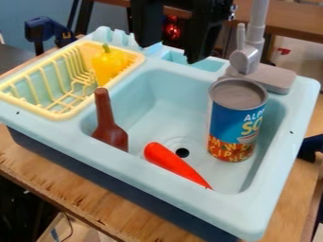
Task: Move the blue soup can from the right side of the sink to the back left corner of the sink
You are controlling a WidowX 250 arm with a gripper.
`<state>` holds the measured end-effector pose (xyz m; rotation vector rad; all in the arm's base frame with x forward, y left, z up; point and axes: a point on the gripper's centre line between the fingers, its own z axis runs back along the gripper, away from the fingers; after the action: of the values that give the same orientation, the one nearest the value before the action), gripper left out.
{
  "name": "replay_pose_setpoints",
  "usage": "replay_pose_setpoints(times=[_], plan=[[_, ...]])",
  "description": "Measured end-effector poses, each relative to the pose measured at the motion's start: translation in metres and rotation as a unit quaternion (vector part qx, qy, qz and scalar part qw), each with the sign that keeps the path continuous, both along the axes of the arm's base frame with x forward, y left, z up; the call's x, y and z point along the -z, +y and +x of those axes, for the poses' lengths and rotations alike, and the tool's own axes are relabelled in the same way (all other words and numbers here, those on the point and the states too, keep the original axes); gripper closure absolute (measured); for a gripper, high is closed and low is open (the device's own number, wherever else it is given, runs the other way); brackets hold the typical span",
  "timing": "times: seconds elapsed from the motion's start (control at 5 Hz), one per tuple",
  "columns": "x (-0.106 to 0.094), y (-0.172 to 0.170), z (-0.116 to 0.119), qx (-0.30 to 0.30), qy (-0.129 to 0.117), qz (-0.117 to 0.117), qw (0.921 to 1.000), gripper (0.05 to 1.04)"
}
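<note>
The black gripper (172,52) hangs at the top of the view above the back edge of the sink, its two fingers apart with nothing between them. Below it, the light blue sink (148,101) holds a tall soup can (233,120) standing upright at the right. A red-orange carrot-shaped toy (175,163) lies near the drain, by the front wall. The brown bottle (108,123) leans at the basin's front left, its neck up. In the yellow drying rack (63,113) at the left is a yellow pepper (107,65).
A grey faucet (246,59) rises behind the can at the back right of the sink. The sink unit rests on a wooden table (82,194). A dark blue clamp (47,29) is at the upper left.
</note>
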<state>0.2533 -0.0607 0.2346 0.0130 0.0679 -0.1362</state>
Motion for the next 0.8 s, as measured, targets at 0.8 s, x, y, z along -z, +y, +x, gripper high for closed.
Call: replay_pose_setpoints(times=[0.8], plan=[[0.016, -0.062, 0.018, 0.053, -0.024, 0.004, 0.9983, 0.082]])
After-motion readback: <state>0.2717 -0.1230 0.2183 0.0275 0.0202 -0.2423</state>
